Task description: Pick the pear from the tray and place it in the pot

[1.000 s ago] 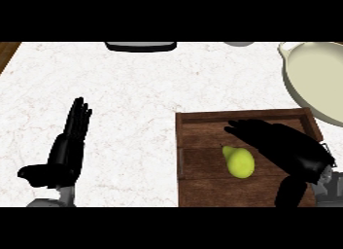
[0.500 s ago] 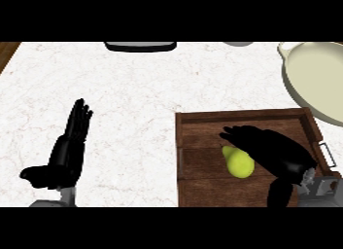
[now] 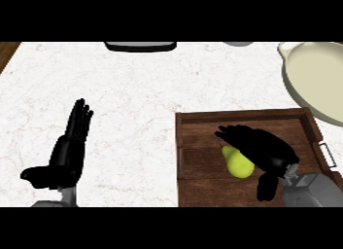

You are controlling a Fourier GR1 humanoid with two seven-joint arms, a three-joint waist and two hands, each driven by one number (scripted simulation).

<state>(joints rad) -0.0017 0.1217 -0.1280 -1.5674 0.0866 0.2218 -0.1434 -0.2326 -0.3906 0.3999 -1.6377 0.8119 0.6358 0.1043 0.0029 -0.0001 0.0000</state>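
Marble counter. Wooden tray: pear at centre. My right hand over pear, fingers arched, thumb apart, nothing gripped. Pear likely light, firm, slippery; take round belly. Pot beyond tray. Left hand open, left of tray.

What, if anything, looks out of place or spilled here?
Nothing stands out. The pear lies in the wooden tray, partly under the right hand. The pot stands upright by the tray's far right corner, and the left hand rests open on the counter.
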